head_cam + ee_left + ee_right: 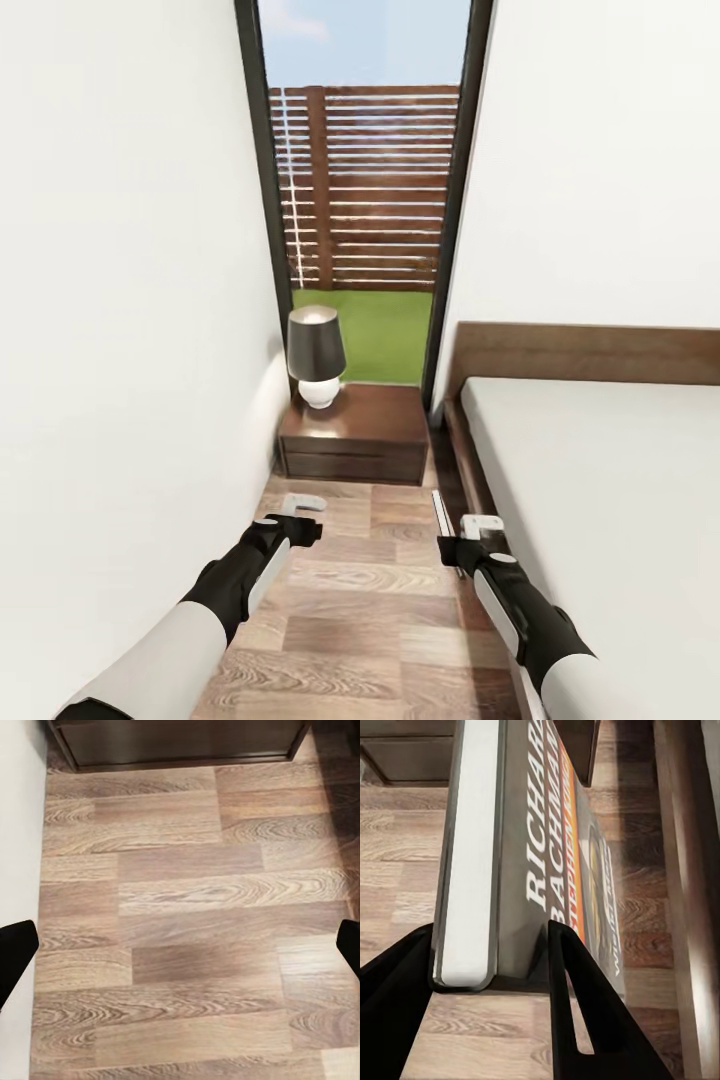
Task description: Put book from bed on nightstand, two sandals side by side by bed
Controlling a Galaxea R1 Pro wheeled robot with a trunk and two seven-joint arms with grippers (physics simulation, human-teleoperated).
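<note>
My right gripper (pixel 452 545) is shut on the book (pixel 521 847), a thick hardcover with a dark cover, orange band and white lettering, held on edge above the wood floor; in the head view the book (pixel 440 520) shows edge-on as a thin strip. The nightstand (pixel 355 430), low and dark brown, stands ahead under the window, between the left wall and the bed (pixel 600 480) with its pale mattress and wooden headboard. My left gripper (pixel 305 515) is open and empty over the floor, its black fingertips (pixel 15 952) wide apart. The sandals are out of view.
A lamp (pixel 317 355) with a dark shade and white base stands on the nightstand's left part. A tall black-framed window (pixel 365 190) rises behind it. The white wall (pixel 130 300) closes in on the left, leaving a narrow floor strip (pixel 360 610) beside the bed.
</note>
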